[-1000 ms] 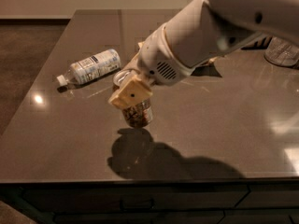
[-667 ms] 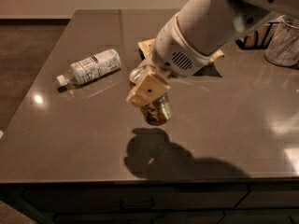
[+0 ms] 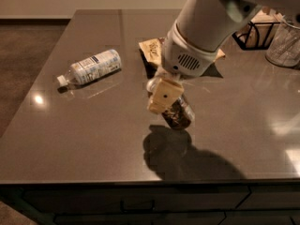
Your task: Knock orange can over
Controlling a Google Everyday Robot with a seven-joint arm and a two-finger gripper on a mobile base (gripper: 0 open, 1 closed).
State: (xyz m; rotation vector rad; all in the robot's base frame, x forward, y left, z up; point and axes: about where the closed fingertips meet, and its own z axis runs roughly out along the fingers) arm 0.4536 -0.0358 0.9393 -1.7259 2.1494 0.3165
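Note:
The orange can (image 3: 178, 116) hangs in my gripper above the middle of the dark tabletop (image 3: 84, 125). It shows brown-orange sides and leans steeply, its upper end hidden behind my gripper. My gripper (image 3: 162, 95), tan-tipped at the end of the white arm, is directly against the can's upper left side. A dark shadow lies on the table just in front of the can.
A clear plastic bottle (image 3: 90, 66) with a white label lies on its side at the left. A tan snack bag (image 3: 151, 48) lies behind the gripper. A black wire holder (image 3: 255, 33) and a clear container (image 3: 284, 44) stand at the back right. The table's front edge runs close below.
The gripper and arm have swung to the right. The can has moved right with them and gone from upright to steeply tilted.

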